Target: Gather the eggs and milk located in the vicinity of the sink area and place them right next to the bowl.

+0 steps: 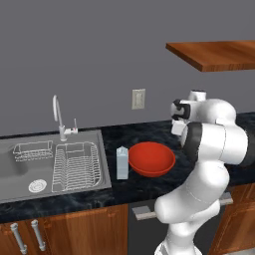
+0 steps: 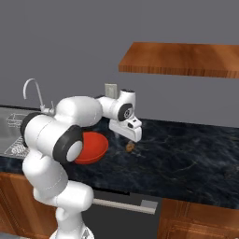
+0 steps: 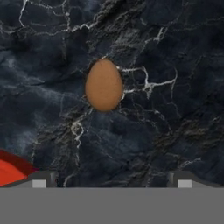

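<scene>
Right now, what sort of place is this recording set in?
A kitchen, rendered rather than real: a steel sink with a chrome faucet set in a dark marble counter, wooden cabinets below.

Kitchen: sink (image 1: 15, 169), probably marble counter (image 2: 186, 158).

Wall (image 1: 74, 55): plain grey, matte, evenly lit.
Wall outlet (image 1: 138, 98): pale rectangular plate, mounted on the wall above the counter.
Shelf (image 2: 179, 59): reddish-brown wood slab, fixed high on the wall, projecting over the counter.
Countertop (image 2: 186, 158): black stone with white veining, glossy.
Base cabinets (image 1: 69, 234): warm brown wood, two vertical metal bar handles (image 1: 27, 236) on the doors.
Dark appliance front (image 2: 126, 217): set between the cabinets, with a horizontal grey bar handle across its top.
</scene>
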